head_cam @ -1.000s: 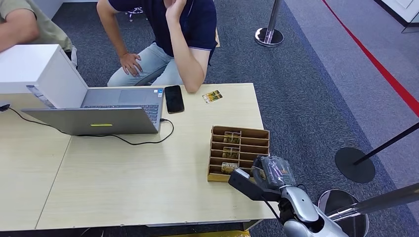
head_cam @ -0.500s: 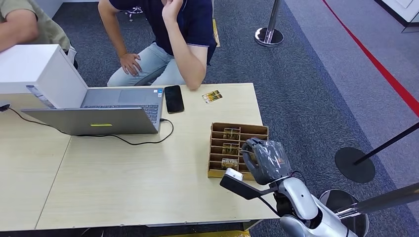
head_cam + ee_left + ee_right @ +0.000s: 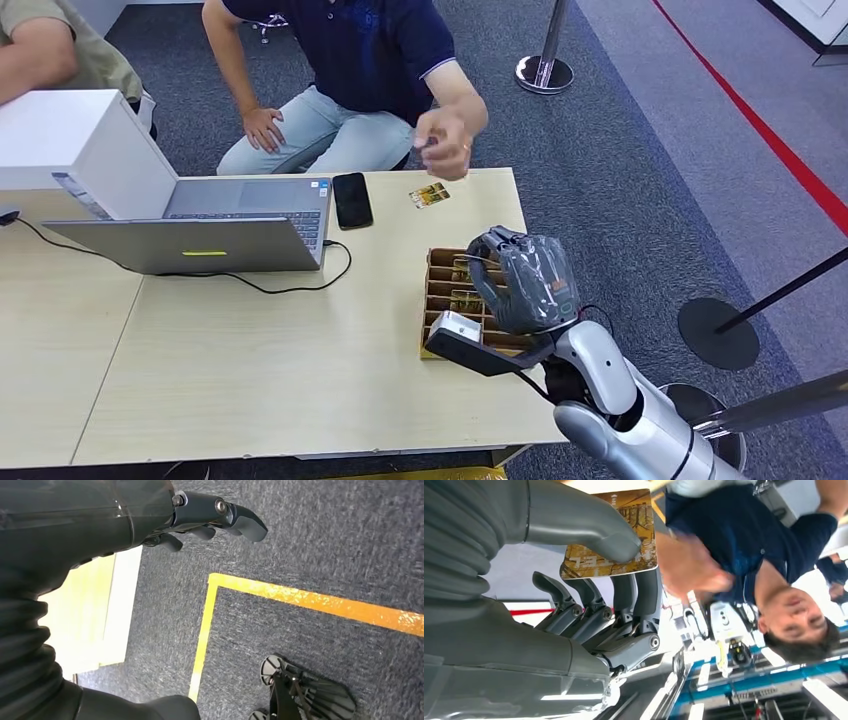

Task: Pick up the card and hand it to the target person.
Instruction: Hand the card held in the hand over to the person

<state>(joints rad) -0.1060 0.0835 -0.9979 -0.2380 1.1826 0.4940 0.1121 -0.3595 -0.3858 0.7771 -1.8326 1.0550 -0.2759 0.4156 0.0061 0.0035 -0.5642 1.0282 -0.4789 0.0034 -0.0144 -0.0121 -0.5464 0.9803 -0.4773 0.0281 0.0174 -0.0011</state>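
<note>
My right hand (image 3: 523, 282): raised over the card box (image 3: 441, 300) near the worktop's (image 3: 250, 370) right edge, thumb pinning a card (image 3: 611, 535) against fingers. Person's hand (image 3: 443, 143): above far edge. My left hand (image 3: 150, 515): empty, fingers loosely spread

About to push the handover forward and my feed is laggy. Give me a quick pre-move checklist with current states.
1. Card held in right hand: ok, thumb presses it against the fingers.
2. Person's hand extended toward the robot: ok, raised above the table's far edge.
3. Person's hand open to receive: cannot tell, it is blurred.
4. Right hand above the card box: ok, lifted over it.
5. Left hand out of the way: ok, it holds nothing, over carpet.
6. Phone and laptop out of the path: ok, off to the left.
</note>
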